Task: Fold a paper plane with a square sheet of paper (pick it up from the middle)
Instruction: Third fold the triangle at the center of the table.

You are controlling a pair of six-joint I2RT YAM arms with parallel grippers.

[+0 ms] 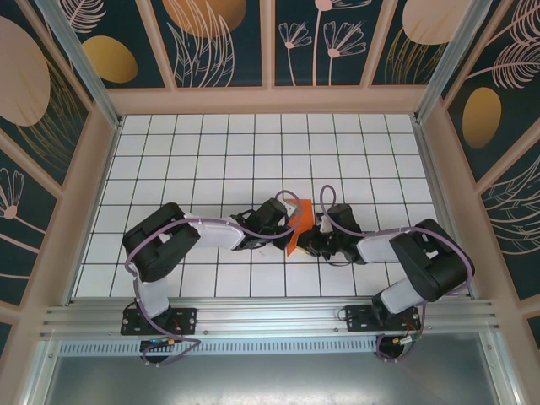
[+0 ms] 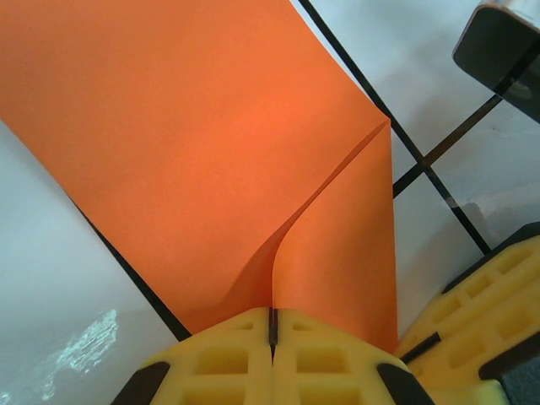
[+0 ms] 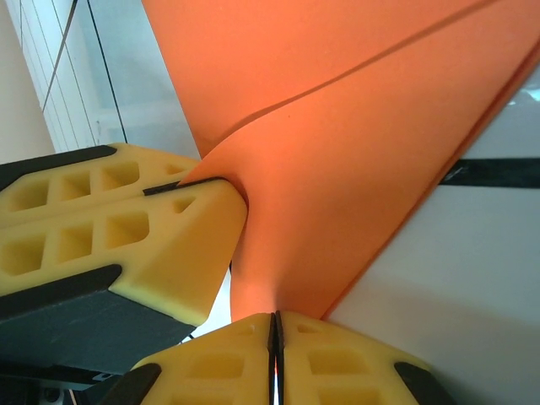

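Mid-bench [image 1: 211, 152], slightly to the near side: the square sheet of paper [image 1: 301, 216] sits between the two arms, partly folded, orange on white tiles.

Left pincer [image 2: 272, 319] is clenched on the sheet's edge, yellow pads flush, with the paper coming straight out of the seam. Right pincer [image 3: 276, 325] is likewise clenched on the sheet, from the opposite side. The pinch points are just beside each other. In the right wrist view the left pincer's fingers [image 3: 194, 253] sit at the left, nipping a curled lip of the same sheet.

Edges, left wrist view:
- A top layer's free edge rises from the pinch, curves, then runs straight to a sharp corner at upper right.
- From that corner the outer edge drops straight back toward the pads.
- The other long edge runs diagonally beside a black grid line.

Edges, right wrist view:
- One straight layer edge crosses the upper part diagonally.
- The right-hand edge tapers down to the pinch.

The sheet looks lifted off the tiles near the pinches, but the top view is too small to be sure.

Room: open tile across the far half of the bench and on both flanks beyond the elbows. Walls [image 1: 59, 110] are well apart from the arms. The tight spot is the centre, where the pincers nearly touch.
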